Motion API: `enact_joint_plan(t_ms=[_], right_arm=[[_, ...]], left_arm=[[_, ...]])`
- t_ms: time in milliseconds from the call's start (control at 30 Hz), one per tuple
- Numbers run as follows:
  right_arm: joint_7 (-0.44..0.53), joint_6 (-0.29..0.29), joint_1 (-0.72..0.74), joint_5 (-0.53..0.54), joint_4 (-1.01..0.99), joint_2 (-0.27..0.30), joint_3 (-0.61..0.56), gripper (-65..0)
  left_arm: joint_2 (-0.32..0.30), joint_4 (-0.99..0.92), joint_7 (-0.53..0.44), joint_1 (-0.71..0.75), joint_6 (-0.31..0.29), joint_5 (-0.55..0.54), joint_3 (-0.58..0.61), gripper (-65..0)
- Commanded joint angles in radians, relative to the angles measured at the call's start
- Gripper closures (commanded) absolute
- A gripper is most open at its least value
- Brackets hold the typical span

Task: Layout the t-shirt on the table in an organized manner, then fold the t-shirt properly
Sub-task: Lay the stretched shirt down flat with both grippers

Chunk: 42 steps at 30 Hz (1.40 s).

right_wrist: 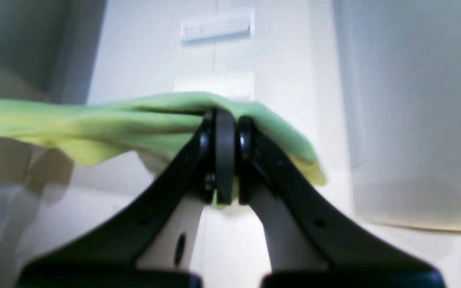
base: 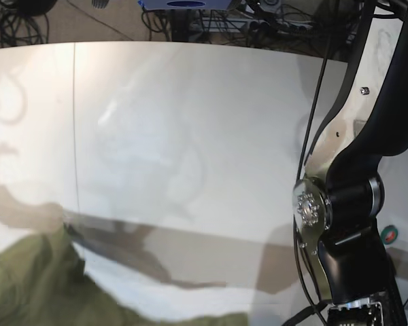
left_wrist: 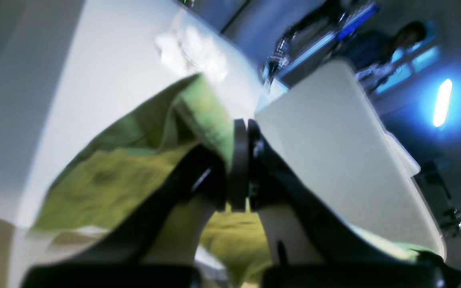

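In the left wrist view the t-shirt (left_wrist: 106, 180) shows as soft olive-green cloth, creased and bunched, with a paler green fold rising to the left gripper (left_wrist: 241, 132). The two dark fingers are pressed together with a strip of that fold caught between them, so the left gripper is clamped on the shirt. Most of the cloth hangs to the left of and below the fingers, above the off-white table (left_wrist: 94, 80), and a little more green shows between the finger bases lower down (the whole view is blurred).

In the right wrist view the t-shirt (right_wrist: 94, 124) looks brighter, a yellow-green band stretched sideways with a rounded hump over the right gripper (right_wrist: 227, 128). Its fingers are closed tight on the cloth, which drapes over their tips, runs far out to the left and drops as a short flap to the right. The table (right_wrist: 142, 52) lies pale behind it, crossed by a thin seam (right_wrist: 215, 60).

In the base view the t-shirt (base: 34, 285) fills the lower left corner as a dark olive, wrinkled mass, a thin edge trailing right along the bottom. It casts a long shadow (base: 136, 251) across the table (base: 190, 109). A black and silver arm (base: 347, 204) stands at the right, well apart from the visible cloth; neither gripper shows here.
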Motion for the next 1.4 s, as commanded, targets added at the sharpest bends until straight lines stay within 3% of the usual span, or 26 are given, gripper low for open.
enact_joint_plan(t_ms=[0, 133, 233, 400, 567, 767, 1067, 1133, 1300, 1367], right_arm=[[0.001, -0.003, 0.028, -0.004, 0.014, 0.029, 0.005, 0.0], [-0.065, 0.003, -0.061, -0.004, 0.017, 0.035, 0.013, 0.0], [-0.066, 0.004, -0.227, -0.004, 0.060, 0.023, 0.111, 0.0], [-0.046, 0.004, -0.558, -0.003, 0.140, -0.091, 0.274, 0.0], [0.110, 0.006, -0.808, -0.003, 0.145, -0.194, 0.281, 0.0], [0.201, 0.006, -0.986, -0.003, 0.149, -0.271, 0.286, 0.0], [0.196, 0.006, -1.127, -0.003, 0.180, -0.280, 0.283, 0.0], [0.196, 0.006, -1.172, -0.003, 0.230, -0.310, 0.283, 0.0], [0.196, 0.006, -1.287, -0.003, 0.358, -0.364, 0.286, 0.0], [0.196, 0.006, -1.325, -0.003, 0.395, -0.384, 0.288, 0.0]], left_arm=[[0.005, 0.047, -0.015, -0.017, -0.006, -0.007, 0.005, 0.0], [-0.004, 0.198, 0.062, 0.133, -0.006, -0.007, 0.000, 0.0], [-0.013, 0.314, 0.086, 0.293, -0.006, -0.005, 0.000, 0.0], [-0.049, 0.402, 0.086, 0.580, -0.006, -0.005, 0.010, 0.0], [-0.053, 0.394, 0.085, 0.785, -0.007, 0.000, 0.010, 0.0], [-0.082, 0.393, 0.085, 0.925, -0.007, 0.001, 0.011, 0.0], [-0.182, 0.393, 0.083, 1.054, -0.007, 0.003, 0.010, 0.0], [-0.204, 0.393, 0.078, 1.092, -0.007, 0.003, 0.007, 0.0], [-0.233, 0.393, -0.030, 1.194, -0.007, 0.003, 0.011, 0.0], [-0.245, 0.397, -0.030, 1.229, -0.007, 0.000, 0.011, 0.0]])
